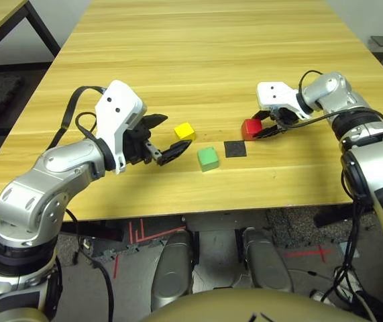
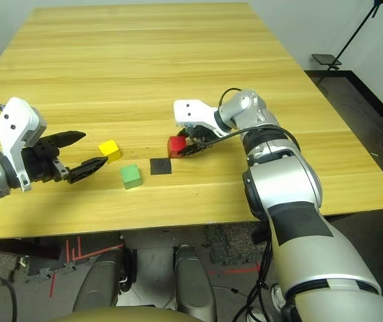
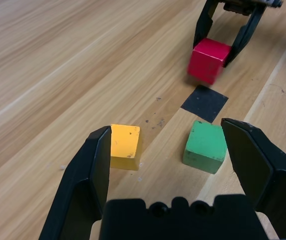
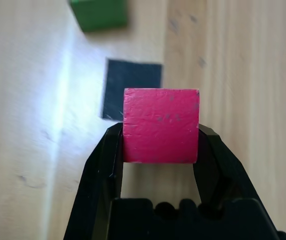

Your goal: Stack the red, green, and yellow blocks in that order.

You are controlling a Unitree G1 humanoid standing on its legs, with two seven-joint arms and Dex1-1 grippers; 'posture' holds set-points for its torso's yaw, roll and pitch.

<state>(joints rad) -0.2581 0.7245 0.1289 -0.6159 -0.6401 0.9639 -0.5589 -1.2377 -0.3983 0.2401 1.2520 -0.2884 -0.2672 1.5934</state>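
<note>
- Since the right gripper [image 4: 160,145] has its two black fingers pinched on the sides of the red block [image 1: 251,127], I'd say we're on step one: getting the base of the stack into place.
- That red block sits just past the flat black patch [image 1: 235,148], on the side away from the bench's front edge. The left wrist view makes it look a bit off the wood, but I honestly can't tell if it's lifted or just resting.
- My guess is the black patch is the drop spot, so the next move calls for a short carry toward the front edge, a square set-down, then letting go without nudging it.
- Left gripper [image 3: 170,150] is spread wide and holding nothing, hovering near the front edge, pointed at the yellow block [image 1: 184,131] and the green block [image 1: 208,158].
- Green is just beside the black patch, nearer the front edge than yellow; both are loose on the bench [image 1: 198,60], apart from each other.
- Green goes on next, so the left arm will need to line up on that one, not yellow.
- Hard to make out: the red block's underside and how deep the right fingertips reach, since the block covers them.
</note>
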